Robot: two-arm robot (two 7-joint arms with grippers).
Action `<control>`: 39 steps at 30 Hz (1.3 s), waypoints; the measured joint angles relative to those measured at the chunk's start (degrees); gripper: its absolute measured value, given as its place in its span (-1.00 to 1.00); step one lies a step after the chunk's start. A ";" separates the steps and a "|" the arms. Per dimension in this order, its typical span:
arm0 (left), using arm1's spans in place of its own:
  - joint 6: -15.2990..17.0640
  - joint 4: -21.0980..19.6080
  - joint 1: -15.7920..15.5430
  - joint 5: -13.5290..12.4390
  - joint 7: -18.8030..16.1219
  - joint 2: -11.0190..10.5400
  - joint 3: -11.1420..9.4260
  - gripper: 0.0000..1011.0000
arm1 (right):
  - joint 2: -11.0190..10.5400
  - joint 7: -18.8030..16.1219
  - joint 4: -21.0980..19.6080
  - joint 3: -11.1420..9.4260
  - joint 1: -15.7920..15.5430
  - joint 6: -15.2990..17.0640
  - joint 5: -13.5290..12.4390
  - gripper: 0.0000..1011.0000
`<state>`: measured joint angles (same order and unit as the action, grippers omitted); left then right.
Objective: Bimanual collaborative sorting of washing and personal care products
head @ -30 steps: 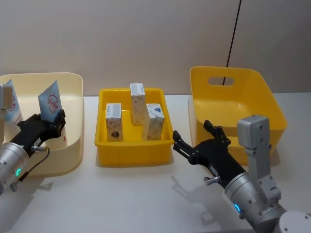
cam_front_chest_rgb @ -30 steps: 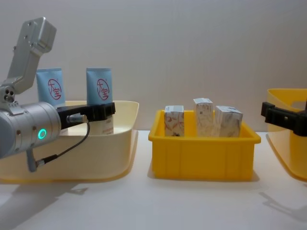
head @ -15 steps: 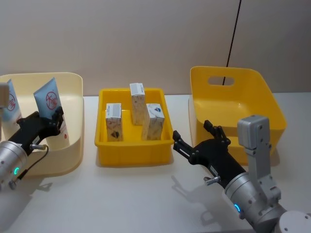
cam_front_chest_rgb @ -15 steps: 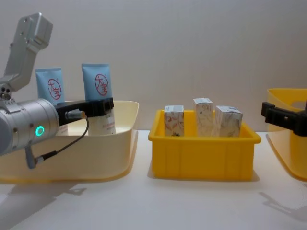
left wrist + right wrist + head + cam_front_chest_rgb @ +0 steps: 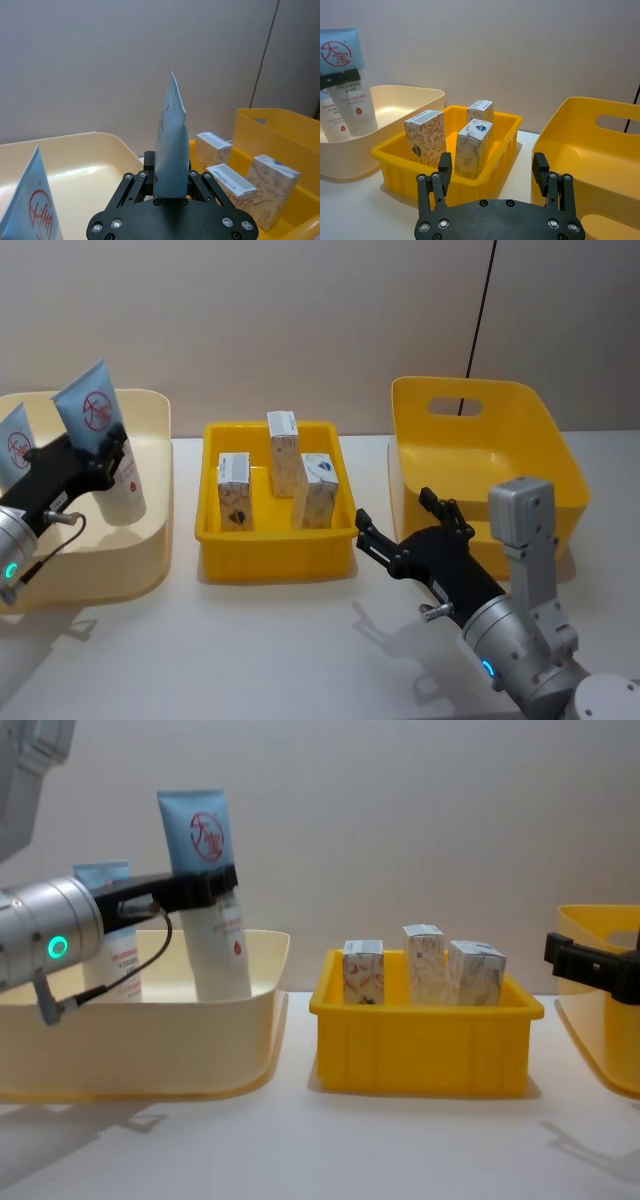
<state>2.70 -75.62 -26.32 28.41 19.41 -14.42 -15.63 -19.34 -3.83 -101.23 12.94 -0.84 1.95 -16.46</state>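
The right gripper [image 5: 392,508] is nearest to the robot. It hovers over the white table [image 5: 250,640], just in front of the gap between the small yellow bin [image 5: 275,545] and the large yellow bin [image 5: 520,405]. Its two fingers are spread wide apart, and nothing is between them.

Three white cartons [image 5: 233,490] stand upright in the small yellow bin. Two are at the front and one is behind them, close to the back wall.

On the left side, the left gripper [image 5: 105,453] is over the cream bin [image 5: 120,570]. Its fingers are pressed against a light-blue tube [image 5: 88,405] at about the middle of the tube. The tube leans a little, with the flat sealed end up and the white cap end down inside the bin. I cannot tell whether the cap touches the bin floor. A second light-blue tube [image 5: 15,445] stands in the same bin, farther to the left and partly behind the left arm.
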 joint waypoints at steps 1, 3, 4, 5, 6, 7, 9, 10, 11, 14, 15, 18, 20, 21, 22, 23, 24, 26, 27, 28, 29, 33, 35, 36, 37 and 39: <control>-0.16 -0.10 -0.08 0.21 0.49 -0.15 0.01 -0.44 | 0.00 0.00 0.00 0.00 0.00 0.00 0.00 0.98; -0.60 -0.37 -0.27 0.87 2.07 -0.50 0.02 -0.44 | 0.00 0.00 0.00 0.00 0.00 0.00 0.00 0.98; -0.72 -0.42 -0.32 1.09 2.57 -0.61 0.01 -0.44 | 0.00 0.00 0.00 0.00 0.00 0.00 0.00 0.98; -0.83 -0.49 -0.38 1.31 3.08 -0.71 0.01 -0.44 | 0.00 0.00 0.00 0.00 0.00 0.00 0.00 0.98; -0.98 -0.57 -0.42 1.62 3.77 -0.82 0.00 -0.44 | 0.00 0.00 0.00 0.00 0.00 0.00 0.00 0.98; -1.17 -0.72 -0.51 2.09 4.80 -0.99 -0.07 -0.44 | 0.00 0.00 0.00 0.00 0.00 0.00 0.00 0.98; -1.42 -0.95 -0.63 2.91 6.50 -1.28 -0.22 -0.43 | 0.00 0.00 0.00 0.00 0.00 0.00 0.00 0.98; -1.42 -0.95 -0.63 2.91 6.50 -1.28 -0.22 -0.43 | 0.00 0.00 0.00 0.00 0.00 0.00 0.00 0.98; -1.54 -1.07 -0.69 3.41 7.52 -1.43 -0.33 -0.44 | 0.00 0.00 0.00 0.00 0.00 0.00 0.00 0.98; -1.70 -1.34 -0.81 4.51 9.77 -1.68 -0.66 -0.44 | 0.00 0.00 0.00 0.00 0.00 0.00 0.00 0.98; -1.73 -1.41 -0.83 4.77 10.30 -1.75 -0.76 -0.44 | 0.00 0.00 0.00 0.00 0.00 0.00 0.00 0.98; -1.83 -1.64 -0.93 5.91 12.53 -1.94 -1.16 -0.43 | 0.00 0.00 0.00 0.00 0.00 0.00 0.00 0.98; -1.84 -1.76 -0.98 6.70 14.06 -2.03 -1.48 -0.44 | 0.00 0.00 0.00 0.00 0.00 0.00 0.00 0.98; -1.84 -1.80 -1.00 7.05 14.74 -2.05 -1.58 -0.44 | 0.00 0.00 0.00 0.00 0.00 0.00 0.00 0.98; -1.84 -1.85 -1.02 7.31 15.27 -2.07 -1.69 -0.44 | 0.00 0.00 0.00 0.00 0.00 0.00 0.00 0.98; -1.84 -1.90 -1.04 7.56 15.76 -2.09 -1.81 -0.44 | 0.00 0.00 0.00 0.00 0.00 0.00 0.00 0.98; -1.84 -1.98 -1.11 8.07 16.78 -2.12 -2.10 -0.44 | 0.00 0.00 0.00 0.00 0.00 0.00 0.00 0.98; -1.84 -2.03 -1.14 8.55 17.79 -2.12 -2.37 -0.44 | 0.00 0.00 0.00 0.00 0.00 0.00 0.00 0.98; -1.80 -2.08 -1.19 9.13 18.94 -2.12 -2.68 -0.44 | 0.00 0.00 0.00 0.00 0.00 0.00 0.00 0.98; -1.78 -2.11 -1.21 9.35 19.39 -2.10 -2.89 -0.43 | 0.00 0.00 0.00 0.00 0.00 0.00 0.00 0.98; -1.75 -2.13 -1.24 9.59 19.88 -2.08 -3.05 -0.44 | 0.00 0.00 0.00 0.00 0.00 0.00 0.00 0.98; -1.55 -2.14 -1.38 10.75 22.44 -1.87 -3.96 -0.43 | 0.00 0.00 0.00 0.00 0.00 0.00 0.00 0.98; -1.38 -2.13 -1.52 11.69 24.43 -1.64 -4.72 -0.43 | 0.00 0.00 0.00 0.00 0.00 0.00 0.00 0.98; -1.34 -2.08 -1.56 11.89 24.89 -1.55 -5.01 -0.43 | 0.00 0.00 0.00 0.00 0.00 0.00 0.00 0.98; -1.30 -2.03 -1.60 12.09 25.37 -1.47 -5.23 -0.43 | 0.00 0.00 0.00 0.00 0.00 0.00 0.00 0.98; -1.15 -1.89 -1.72 12.72 26.89 -1.23 -5.85 -0.43 | 0.00 0.00 0.00 0.00 0.00 0.00 0.00 0.98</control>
<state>1.55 -77.51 -28.04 41.14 46.30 -15.65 -21.48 -19.33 -3.83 -101.23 12.94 -0.84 1.95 -16.46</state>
